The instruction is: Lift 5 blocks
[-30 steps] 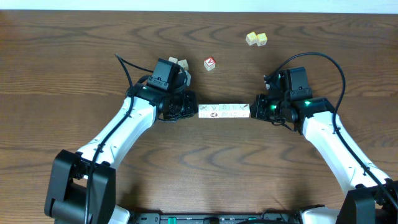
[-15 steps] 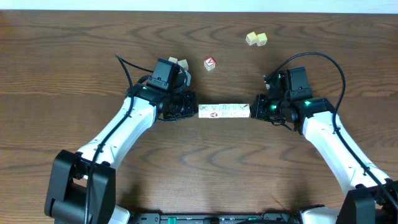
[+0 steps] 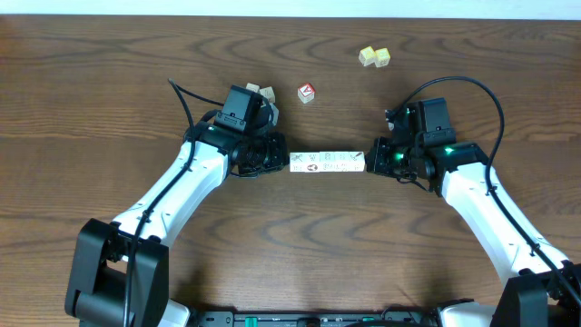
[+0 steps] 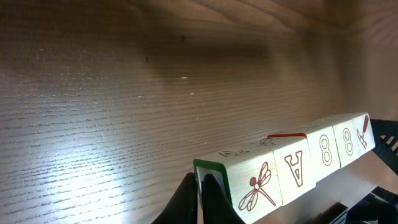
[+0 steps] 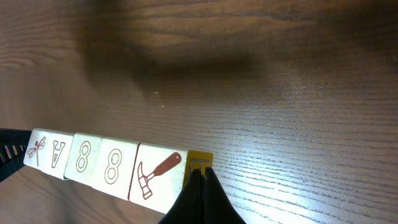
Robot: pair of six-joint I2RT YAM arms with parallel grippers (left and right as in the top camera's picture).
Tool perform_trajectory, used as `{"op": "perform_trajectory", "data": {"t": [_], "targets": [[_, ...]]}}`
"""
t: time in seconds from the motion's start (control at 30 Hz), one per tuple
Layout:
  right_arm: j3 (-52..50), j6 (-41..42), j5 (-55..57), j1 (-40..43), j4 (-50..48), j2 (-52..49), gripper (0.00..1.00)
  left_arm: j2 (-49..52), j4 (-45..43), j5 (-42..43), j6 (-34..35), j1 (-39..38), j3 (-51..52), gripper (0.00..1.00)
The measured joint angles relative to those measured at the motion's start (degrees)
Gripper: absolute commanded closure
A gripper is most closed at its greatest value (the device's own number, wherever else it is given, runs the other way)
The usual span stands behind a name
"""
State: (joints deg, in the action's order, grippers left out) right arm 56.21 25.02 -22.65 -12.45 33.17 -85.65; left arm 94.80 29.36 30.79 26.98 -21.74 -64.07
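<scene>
Blocks point(image 3: 328, 163) form one row, squeezed endwise between the clenched left hand point(image 3: 285, 161) and the clenched right hand point(image 3: 370, 158).

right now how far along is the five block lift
Done: five blocks lined up in one touching row. In hand: shut left fingers and right fingers press its two ends. Also done: the lift; the row is off the table.

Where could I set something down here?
Free: the wood between the arms, on the robot's side of the block row, and the far-left corner. Crowded: the middle, where left pincer and right pincer flank the row, red-faced cube and yellow cubes behind.
</scene>
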Motion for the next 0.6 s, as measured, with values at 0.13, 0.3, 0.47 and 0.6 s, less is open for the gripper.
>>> {"op": "perform_trajectory", "data": {"t": [0.13,0.3,0.47,0.6], "targets": [[0.0,0.0,0.1,0.0,0.0,0.0,0.99,0.0,-0.5,0.0,0.2,0.0,0.0,0.93],[0.0,0.0,0.5,0.0,0.0,0.0,0.99,0.0,-1.8,0.0,0.2,0.0,0.0,0.93],[0.0,0.0,0.8,0.0,0.1,0.0,0.99,0.0,-2.4,-0.1,0.3,-0.1,0.0,0.93],[0.0,0.2,0.9,0.0,0.1,0.0,0.99,0.0,-2.4,-0.1,0.3,-0.1,0.0,0.93]]}}
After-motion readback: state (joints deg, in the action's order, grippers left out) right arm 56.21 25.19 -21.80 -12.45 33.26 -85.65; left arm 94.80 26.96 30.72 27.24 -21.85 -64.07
